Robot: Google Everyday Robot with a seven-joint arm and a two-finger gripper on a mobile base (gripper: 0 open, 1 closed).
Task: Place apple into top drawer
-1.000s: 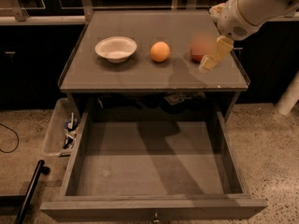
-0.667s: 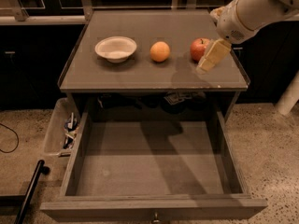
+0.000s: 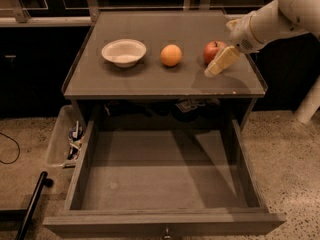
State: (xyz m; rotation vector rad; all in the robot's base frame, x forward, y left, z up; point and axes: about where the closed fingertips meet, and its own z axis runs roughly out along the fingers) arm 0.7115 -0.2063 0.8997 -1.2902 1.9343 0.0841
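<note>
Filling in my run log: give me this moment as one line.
phase: reach | pincer: low beside apple | apple: on tabletop | top drawer: open, apple not in | also on top: orange, white bowl

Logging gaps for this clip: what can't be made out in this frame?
All in the camera view:
- The hand, at the right of the table, covers part of the apple; whether they touch cannot be told.
- The arm is cut off by the right edge.
- The drawer has its knob cut by the bottom edge.
- Items in the bin are too small to name.
</note>
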